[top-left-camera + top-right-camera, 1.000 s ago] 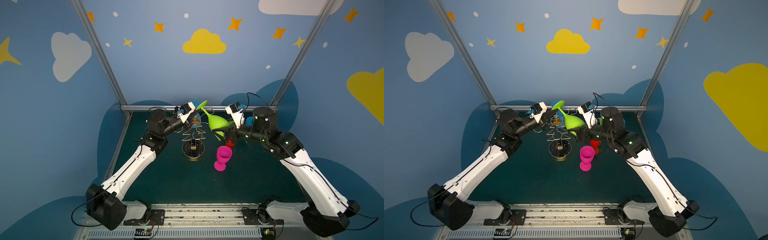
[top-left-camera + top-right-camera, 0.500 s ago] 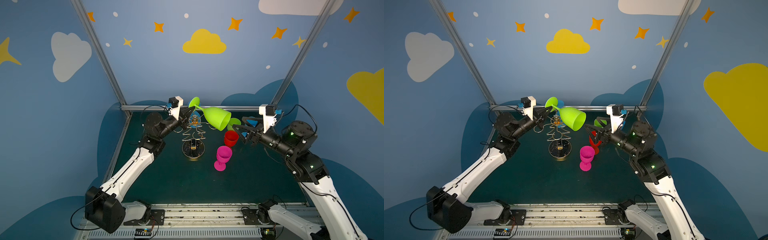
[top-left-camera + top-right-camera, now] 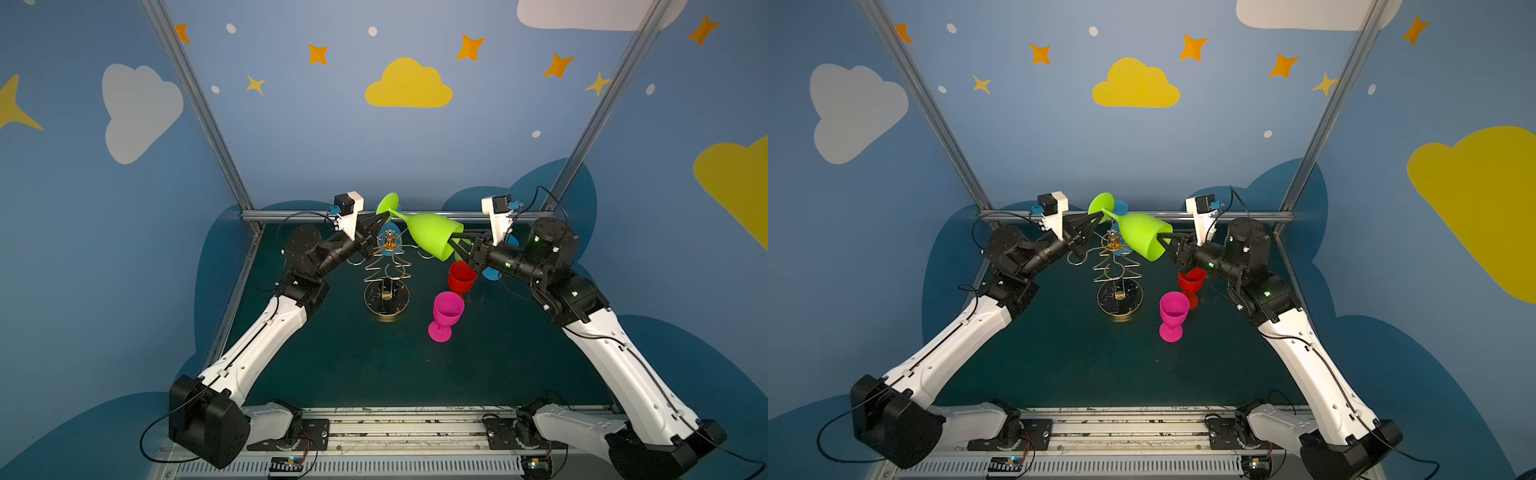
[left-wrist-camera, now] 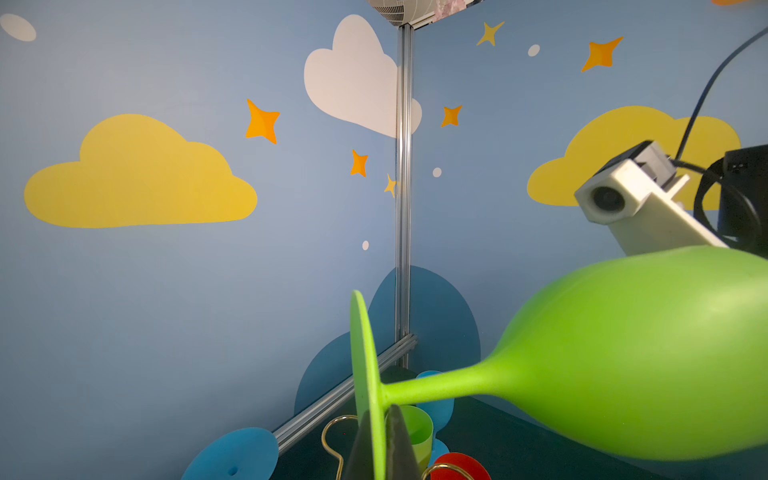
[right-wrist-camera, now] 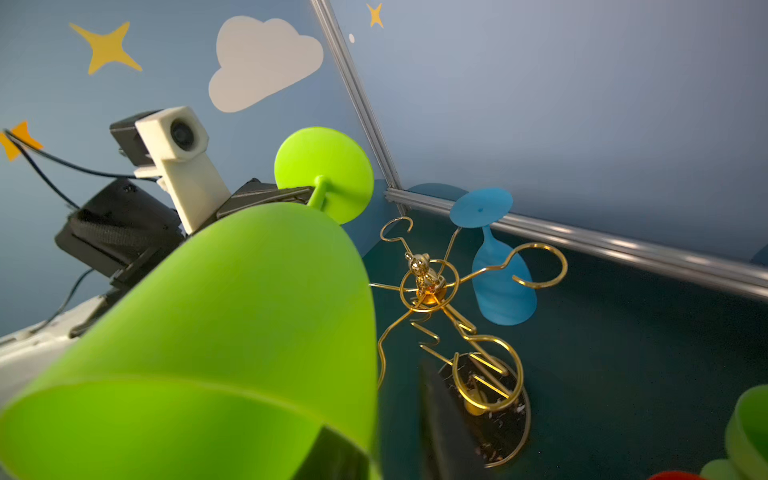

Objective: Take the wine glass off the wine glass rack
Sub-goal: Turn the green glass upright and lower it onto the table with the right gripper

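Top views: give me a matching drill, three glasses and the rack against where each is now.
1 green wine glass
2 pink wine glass
3 red wine glass
4 wine glass rack

A upright on the table, nearest the front
B upright, just behind the pink one
C sideways in the air, left gripper on foot, right gripper at rim
D gold wire on a dark round base

Pairs: 1-C, 2-A, 3-B, 4-D

It was a robotics lab cell: aluminium frame posts [image 3: 199,108] held blue cloud-and-star panels [image 3: 332,158], and two robot arms [image 3: 266,340] sat on a rail [image 3: 407,430] at six o'clock.
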